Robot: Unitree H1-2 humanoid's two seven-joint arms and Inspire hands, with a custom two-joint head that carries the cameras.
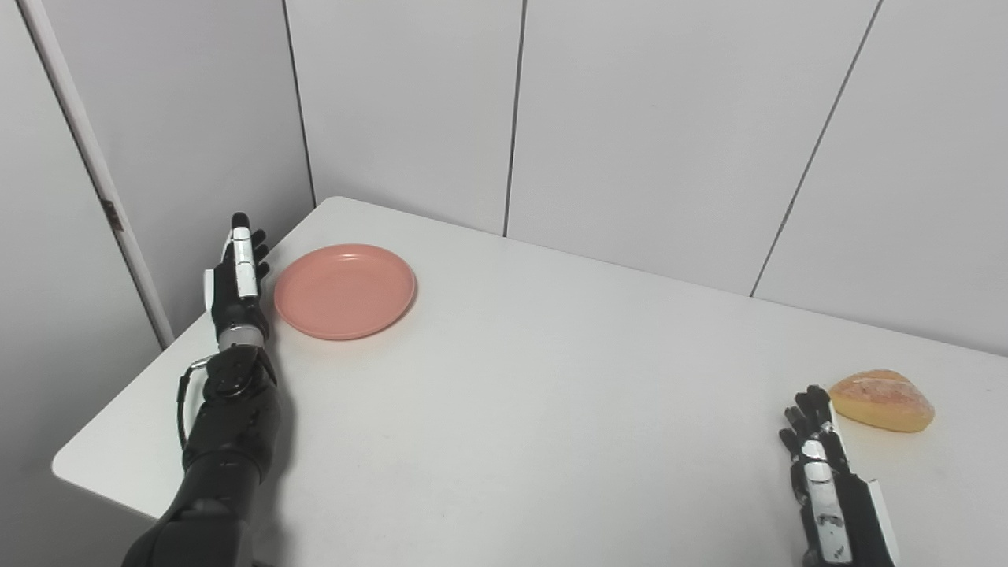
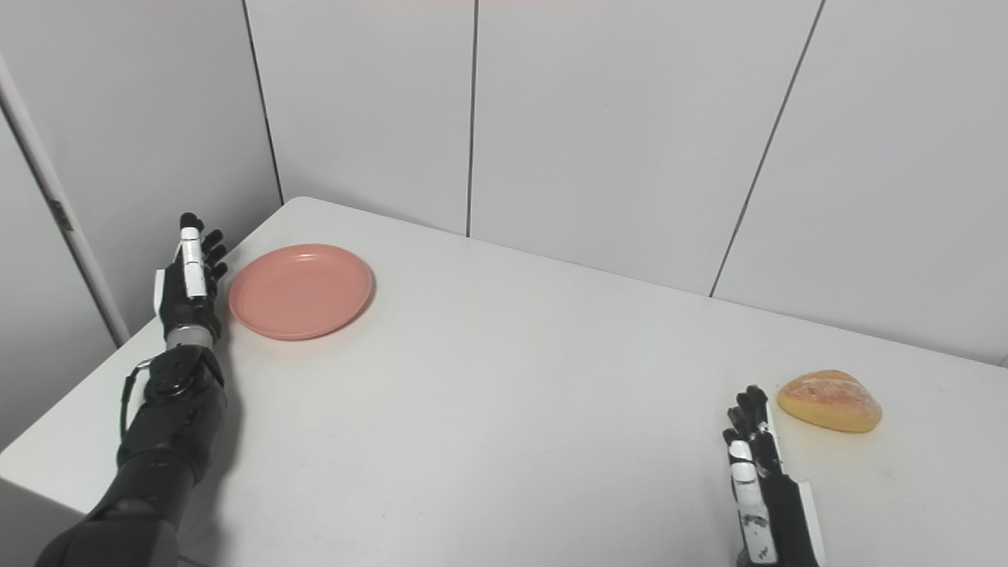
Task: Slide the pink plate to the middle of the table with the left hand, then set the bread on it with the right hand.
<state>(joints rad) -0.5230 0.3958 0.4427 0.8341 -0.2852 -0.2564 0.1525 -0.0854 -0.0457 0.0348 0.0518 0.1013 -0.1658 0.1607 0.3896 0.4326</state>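
**1 plate, 1 bread, 2 empty hands**

We start at the far left, where our left hand (image 1: 239, 276) stands at the left edge of the white table (image 1: 504, 409), its arm coming up from the bottom corner. Its fingers are stretched out and apart, pointing away from us, and they hold nothing. The hand sits just beside the left rim of the pink plate (image 1: 345, 290); we cannot tell whether it touches that rim.

We count 1 plate. It lies flat and bare near the table's far left corner, well apart from the middle of the table.

Moving right, we cross a wide stretch of tabletop to the near right side, where our right hand (image 1: 819, 472) comes in from the bottom edge. Its fingers are also extended and apart, gripping nothing, with the tips pointing away from us.

We count 1 bread: a golden, rounded loaf resting on the table just past and to the right of the right hand's fingertips, not touching them and well apart from the plate.
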